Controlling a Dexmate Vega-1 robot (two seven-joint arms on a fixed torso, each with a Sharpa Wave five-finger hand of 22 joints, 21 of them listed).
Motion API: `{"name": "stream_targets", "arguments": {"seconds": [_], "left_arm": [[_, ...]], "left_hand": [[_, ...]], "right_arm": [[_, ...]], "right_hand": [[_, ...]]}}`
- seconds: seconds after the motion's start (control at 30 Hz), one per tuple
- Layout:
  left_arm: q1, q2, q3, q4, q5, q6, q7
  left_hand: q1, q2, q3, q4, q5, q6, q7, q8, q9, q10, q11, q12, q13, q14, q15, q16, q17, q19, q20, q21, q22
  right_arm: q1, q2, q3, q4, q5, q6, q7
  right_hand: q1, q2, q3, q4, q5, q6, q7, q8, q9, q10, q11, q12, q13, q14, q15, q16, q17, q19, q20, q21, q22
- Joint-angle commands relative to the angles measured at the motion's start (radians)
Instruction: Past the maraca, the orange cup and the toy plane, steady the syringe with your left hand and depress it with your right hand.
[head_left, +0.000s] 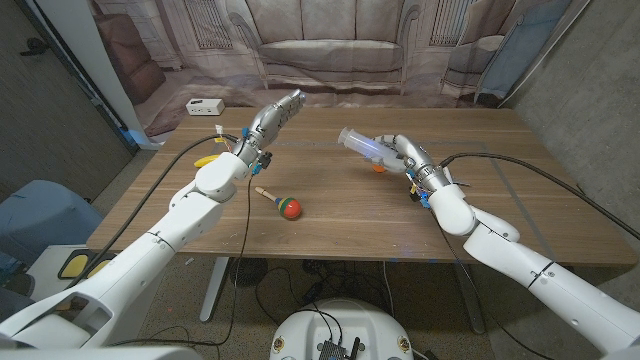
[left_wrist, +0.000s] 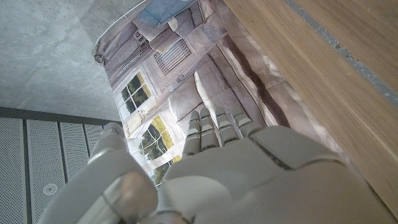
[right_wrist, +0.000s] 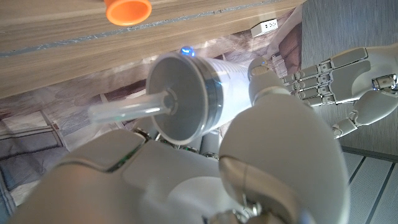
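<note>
Right hand (head_left: 403, 155): grips the syringe (head_left: 358, 144), lifted over the table (head_left: 330, 215)
Left hand (head_left: 275, 114): raised, fingers straight, empty
Writing: none legible

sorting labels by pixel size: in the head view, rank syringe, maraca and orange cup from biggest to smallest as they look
1. syringe, lifted in the right hand, so nearer the camera and partly covered
2. maraca
3. orange cup, mostly hidden behind that hand, so its rank is unsure

In my right hand (head_left: 398, 153), silver-grey with a white forearm, I see the clear syringe (head_left: 358, 143) with a blue glow at its tip, and just beside it the orange cup (right_wrist: 127, 10). At centre frame lies the maraca (head_left: 283, 203), red and green on a pale wooden stick, on the brown woodgrain table (head_left: 330, 225). My silver left hand (head_left: 276, 113) is up against a faded mauve-and-grey printed backdrop (head_left: 330, 40).
</note>
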Motion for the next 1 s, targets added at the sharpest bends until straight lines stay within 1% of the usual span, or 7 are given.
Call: {"name": "stream_targets", "arguments": {"seconds": [0.03,0.27,0.57,0.6,0.63,0.67,1.0], "left_arm": [[0.002,0.003,0.0,0.0,-0.005,0.004,-0.007],[0.002,0.002,0.003,0.002,-0.008,0.006,-0.011],[0.006,0.004,0.003,-0.003,-0.009,0.011,-0.008],[0.007,0.005,0.003,-0.004,-0.009,0.012,-0.008],[0.008,0.006,0.002,-0.006,-0.009,0.013,-0.006],[0.009,0.006,0.002,-0.007,-0.008,0.014,-0.006],[0.013,0.009,0.0,-0.012,-0.009,0.016,-0.003]], "left_hand": [[0.008,0.007,-0.004,-0.001,-0.002,-0.001,-0.002,0.006,0.002,0.001,0.001,0.002,0.001,-0.003,0.002,0.003,0.004,-0.007,0.009,0.001,0.003],[0.008,0.007,-0.004,-0.001,-0.002,0.0,-0.001,0.006,0.002,0.002,0.0,0.003,0.001,-0.004,0.002,0.002,0.004,-0.008,0.011,0.001,0.003],[0.008,0.008,-0.004,-0.001,-0.002,0.001,-0.001,0.006,0.002,0.001,-0.003,0.002,0.001,-0.003,0.0,0.003,0.004,-0.01,0.012,0.001,0.003],[0.008,0.008,-0.004,-0.001,-0.002,0.001,-0.002,0.006,0.002,-0.001,-0.003,0.002,0.001,-0.004,0.0,0.003,0.004,-0.01,0.012,0.001,0.003],[0.008,0.008,-0.004,-0.001,-0.002,0.0,-0.002,0.006,0.002,-0.001,-0.002,0.002,0.001,-0.004,-0.001,0.003,0.004,-0.01,0.013,0.001,0.003],[0.008,0.008,-0.004,-0.001,-0.002,0.0,-0.003,0.006,0.002,0.0,-0.002,0.002,0.001,-0.004,-0.001,0.003,0.004,-0.01,0.013,0.001,0.003],[0.008,0.008,-0.004,-0.001,-0.001,0.0,-0.002,0.006,0.002,0.0,0.002,0.002,0.001,-0.004,0.0,0.003,0.004,-0.011,0.013,0.001,0.003]], "right_arm": [[0.0,0.003,-0.019,0.003,-0.026,-0.024,-0.013],[0.009,0.013,-0.043,0.033,-0.044,-0.024,-0.019],[0.036,0.033,-0.086,0.092,-0.097,-0.03,-0.042],[0.04,0.034,-0.089,0.097,-0.098,-0.029,-0.04],[0.042,0.036,-0.091,0.102,-0.1,-0.03,-0.042],[0.044,0.038,-0.093,0.109,-0.102,-0.028,-0.047],[0.062,0.056,-0.118,0.161,-0.124,-0.017,-0.076]], "right_hand": [[0.019,0.066,0.125,0.123,0.005,0.128,-0.142,0.004,0.005,0.062,-0.075,0.0,0.003,-0.036,-0.025,-0.016,-0.003,-0.033,-0.022,-0.013,-0.001],[0.015,0.067,0.118,0.122,0.004,0.129,-0.148,0.004,0.005,0.06,-0.077,-0.002,0.003,-0.052,-0.017,-0.019,-0.001,-0.046,-0.02,-0.019,-0.002],[0.011,0.069,0.113,0.122,0.004,0.13,-0.148,0.004,0.005,0.06,-0.078,-0.002,0.003,-0.051,-0.015,-0.017,-0.001,-0.047,-0.019,-0.021,-0.002],[0.01,0.069,0.113,0.122,0.004,0.13,-0.148,0.004,0.005,0.059,-0.078,-0.002,0.003,-0.051,-0.016,-0.016,-0.001,-0.047,-0.019,-0.021,-0.002],[0.009,0.07,0.111,0.123,0.005,0.129,-0.153,0.004,0.005,0.058,-0.087,-0.003,0.003,-0.051,-0.016,-0.015,-0.001,-0.05,-0.019,-0.022,-0.002],[0.007,0.07,0.11,0.123,0.004,0.13,-0.154,0.004,0.005,0.059,-0.088,-0.003,0.003,-0.051,-0.017,-0.015,0.0,-0.049,-0.02,-0.022,-0.002],[0.001,0.071,0.106,0.125,0.005,0.131,-0.158,0.004,0.005,0.061,-0.09,-0.003,0.002,-0.048,-0.024,-0.013,-0.002,-0.048,-0.02,-0.023,-0.003]]}}
